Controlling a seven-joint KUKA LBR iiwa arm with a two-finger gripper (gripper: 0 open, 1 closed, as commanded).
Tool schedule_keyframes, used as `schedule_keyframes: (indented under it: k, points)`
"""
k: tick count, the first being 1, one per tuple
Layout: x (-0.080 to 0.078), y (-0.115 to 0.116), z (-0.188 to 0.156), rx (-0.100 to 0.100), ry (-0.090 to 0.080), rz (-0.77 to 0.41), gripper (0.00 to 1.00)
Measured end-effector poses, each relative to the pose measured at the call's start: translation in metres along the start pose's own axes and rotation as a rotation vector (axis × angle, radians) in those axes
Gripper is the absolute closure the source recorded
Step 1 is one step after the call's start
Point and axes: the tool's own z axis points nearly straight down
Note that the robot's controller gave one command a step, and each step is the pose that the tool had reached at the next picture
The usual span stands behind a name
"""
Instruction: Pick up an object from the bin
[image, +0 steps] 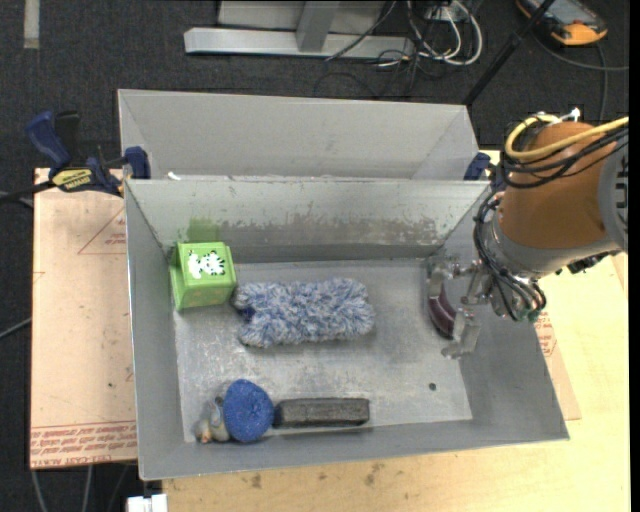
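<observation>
The gripper (456, 322) hangs low at the right side of the bin (300, 215), close against the sloping right wall, and just beside it on its left is a small dark purplish thing (438, 309). Whether the gripper is apart, together or clamped on that thing cannot be told from this angle, since its metal parts and cables overlap the thing. The purplish thing looks elongated, with its long axis running roughly from the back of the bin toward the front, nearly parallel to the right wall; which end is which is too small to make out. The main risk is likely the wall: with so little room there, the gripper could scrape the slope or nudge the thing away instead of closing round it, and a small rounded piece may slip out on lifting. The fuzzy blue-and-white duster (305, 312), green cube (203, 274), blue ball (247, 410) and dark grey block (322, 411) lie well apart to the left.
</observation>
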Motion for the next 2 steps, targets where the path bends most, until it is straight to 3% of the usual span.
schedule_keyframes:
  k: [1,2]
  points:
    - [0.0,0.0,0.0,0.0,0.0,0.0,0.0]
    - [-0.045,0.051,0.008,0.001,-0.004,-0.005,0.0]
